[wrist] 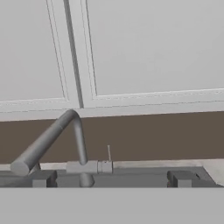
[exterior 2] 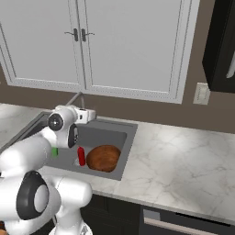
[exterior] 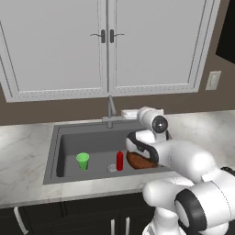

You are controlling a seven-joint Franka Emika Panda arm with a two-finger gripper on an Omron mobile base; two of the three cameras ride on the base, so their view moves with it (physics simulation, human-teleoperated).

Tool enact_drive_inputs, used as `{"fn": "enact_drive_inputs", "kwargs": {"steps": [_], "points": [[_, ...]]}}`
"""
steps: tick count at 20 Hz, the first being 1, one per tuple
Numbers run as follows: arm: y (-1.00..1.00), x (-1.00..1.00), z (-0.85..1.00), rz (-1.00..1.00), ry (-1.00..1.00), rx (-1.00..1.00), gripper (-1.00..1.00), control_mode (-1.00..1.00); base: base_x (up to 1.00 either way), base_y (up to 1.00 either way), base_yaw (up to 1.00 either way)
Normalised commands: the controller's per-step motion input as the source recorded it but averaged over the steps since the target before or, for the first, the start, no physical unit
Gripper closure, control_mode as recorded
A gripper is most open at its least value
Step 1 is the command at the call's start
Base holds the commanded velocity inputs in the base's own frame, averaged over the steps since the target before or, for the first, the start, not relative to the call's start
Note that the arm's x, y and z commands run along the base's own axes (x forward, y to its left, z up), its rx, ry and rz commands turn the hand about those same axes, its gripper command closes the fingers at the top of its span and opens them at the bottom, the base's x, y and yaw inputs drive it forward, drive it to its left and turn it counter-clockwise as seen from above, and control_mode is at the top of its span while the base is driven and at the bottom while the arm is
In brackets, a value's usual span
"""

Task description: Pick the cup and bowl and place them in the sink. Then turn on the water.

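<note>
From my remote seat I see my arm (exterior: 183,160) as glossy white, built of thick rounded segments with smooth bulging shells. Dark grey to black bands ring the joints (exterior: 190,213), and a round dark cap with a pale centre (exterior: 159,123) marks the wrist end, above a black curved collar (exterior: 142,149).

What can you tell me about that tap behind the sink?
The faucet is slim, plain grey and looks like metal. An upright stem rises from a small blocky base at the back edge of the dark grey sink, then bends over into a long straight spout that slants down over the basin. A thin lever sticks up beside the base. No water runs from it, and nothing touches it. The white cabinet doors hang above the brown wall behind it.
</note>
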Motion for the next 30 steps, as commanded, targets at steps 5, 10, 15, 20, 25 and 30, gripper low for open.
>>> {"fn": "enact_drive_inputs", "kwargs": {"steps": [5,10,15,20,25,30], "points": [[0.00,0.28,-0.30,0.02,-0.06,0.00,-1.00,-1.00,0.00,0.00,0.00],[0.00,0.26,-0.29,0.03,-0.07,0.00,-1.00,-1.00,0.00,0.00,0.00],[-0.01,0.16,-0.19,0.03,-0.06,0.00,-1.00,-1.00,0.00,0.00,0.00],[-0.05,0.02,-0.08,0.02,-0.01,0.00,-1.00,-1.00,0.00,0.00,0.00],[0.00,0.00,-0.01,0.00,0.00,0.00,-1.00,-1.00,0.00,0.00,0.00],[0.00,0.01,-0.13,0.00,0.00,0.00,-1.00,-1.00,0.00,0.00,0.00]]}}
